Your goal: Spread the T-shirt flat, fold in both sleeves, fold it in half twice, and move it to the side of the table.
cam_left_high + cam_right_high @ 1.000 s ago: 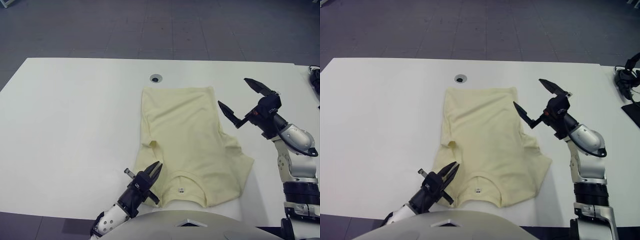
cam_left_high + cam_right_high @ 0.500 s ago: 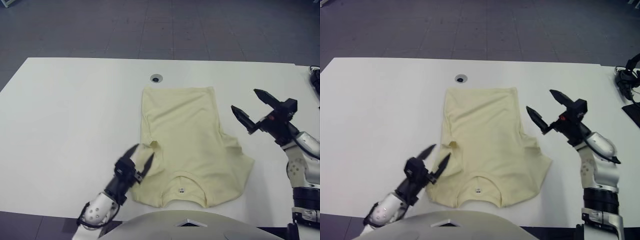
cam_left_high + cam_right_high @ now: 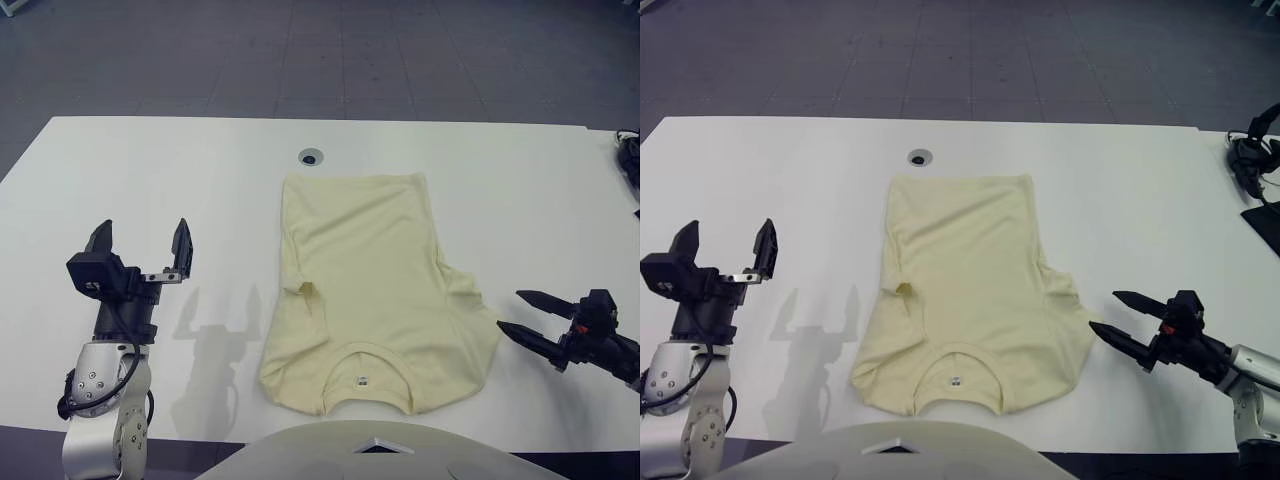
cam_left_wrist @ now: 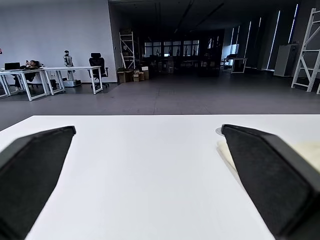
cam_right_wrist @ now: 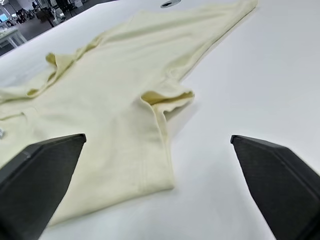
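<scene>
Two splayed end effectors [image 3: 141, 245] [image 3: 512, 312], T-shirt [image 3: 370, 290] between

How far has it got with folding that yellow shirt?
The T-shirt lies flat on the table with the left sleeve seemingly folded in, the right one still sticking out. Nothing is in hand: both jaws stand open, off the cloth. Left: the right sleeve, the two half-folds and moving it aside.
</scene>
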### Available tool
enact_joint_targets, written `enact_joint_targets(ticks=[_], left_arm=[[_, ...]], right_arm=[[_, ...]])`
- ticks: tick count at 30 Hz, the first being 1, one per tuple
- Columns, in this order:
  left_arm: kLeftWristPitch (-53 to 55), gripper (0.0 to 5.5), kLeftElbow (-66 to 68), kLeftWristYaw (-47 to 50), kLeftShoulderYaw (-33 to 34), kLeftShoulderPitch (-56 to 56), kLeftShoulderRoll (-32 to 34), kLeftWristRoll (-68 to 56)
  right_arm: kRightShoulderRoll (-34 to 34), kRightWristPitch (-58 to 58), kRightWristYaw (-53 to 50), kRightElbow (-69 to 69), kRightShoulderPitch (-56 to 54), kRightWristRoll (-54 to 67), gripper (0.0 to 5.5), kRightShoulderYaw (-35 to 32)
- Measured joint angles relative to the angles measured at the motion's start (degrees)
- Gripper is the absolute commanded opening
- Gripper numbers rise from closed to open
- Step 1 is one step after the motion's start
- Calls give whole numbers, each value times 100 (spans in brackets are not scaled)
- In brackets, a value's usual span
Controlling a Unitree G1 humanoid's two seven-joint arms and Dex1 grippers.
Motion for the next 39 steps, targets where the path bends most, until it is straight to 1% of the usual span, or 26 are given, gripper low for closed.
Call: enact_joint_targets(ticks=[5,8,19,27,28,32,33,39], left_arm=[[0,540,-31,-39,-45,62,-93,139],[0,540,-34,-92,-45,86,-148,146],[-1,540,-37,-195,-125,162,-257,312],[-2,540,-37,-249,-140,190,-361,356],[-2,540,-37,-256,-140,189,-363,356],[-2,540,-35,-274,-139,188,-381,357],[-2,540,-32,-278,-139,188,-385,357],[-2,540,57,-305,-145,165,-407,361]], right_arm=[[4,-249,-56,188,-82,-337,447,86],[23,-361,-92,292,-208,-453,392,127],[22,-447,63,258,-101,-489,208,178],[-19,-568,211,132,28,-556,95,283],[-21,-568,208,133,30,-559,71,282],[-21,-566,169,185,-41,-609,10,282],[-21,-559,162,206,-68,-610,3,282],[-21,-500,173,214,-230,-566,3,263]])
